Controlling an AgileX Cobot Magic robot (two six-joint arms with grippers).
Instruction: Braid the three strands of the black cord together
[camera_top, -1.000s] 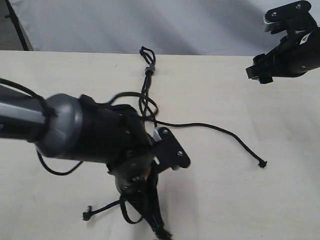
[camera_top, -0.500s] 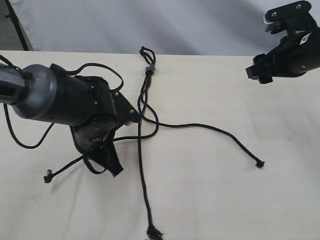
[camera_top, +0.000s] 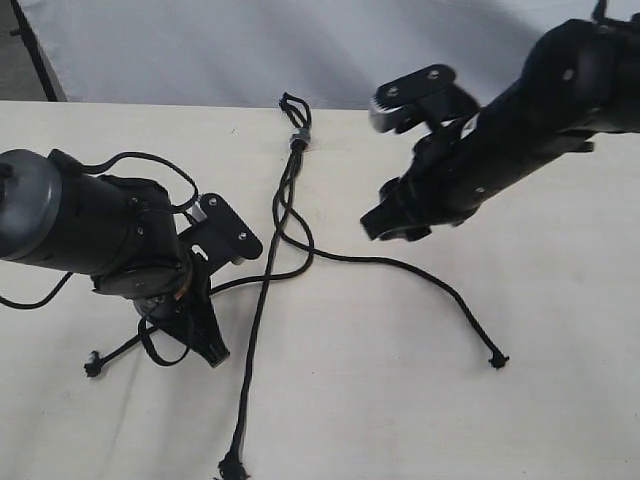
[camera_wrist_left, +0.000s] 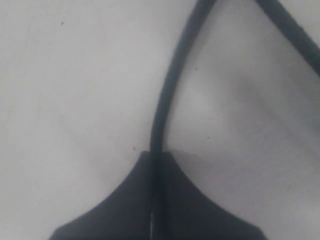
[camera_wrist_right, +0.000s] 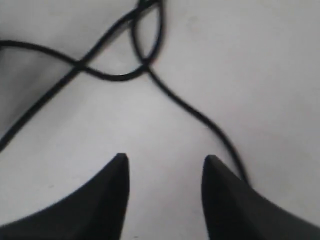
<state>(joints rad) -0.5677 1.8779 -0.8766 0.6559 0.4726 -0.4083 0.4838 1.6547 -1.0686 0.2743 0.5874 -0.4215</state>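
Grip sits on the left: the left fingers (camera_top: 200, 332) are pinched shut on the left strand (camera_top: 240, 281) of the thin, matte black twisted cord (camera_top: 291, 165). The strand's knotted tip (camera_top: 93, 365) hangs just outside them, probably so it can be drawn sideways over the others. Just off their inner side, the middle strand (camera_top: 252, 360) lies nearly straight on the pale cream desk (camera_top: 560, 420), running away from the small grey band (camera_top: 298, 137) that joins all three. The right fingers (camera_top: 392, 220) hover parted and empty. The right strand (camera_top: 455, 300) runs just ahead of them, but they seem to be passing over it to take the middle one for the next crossing.
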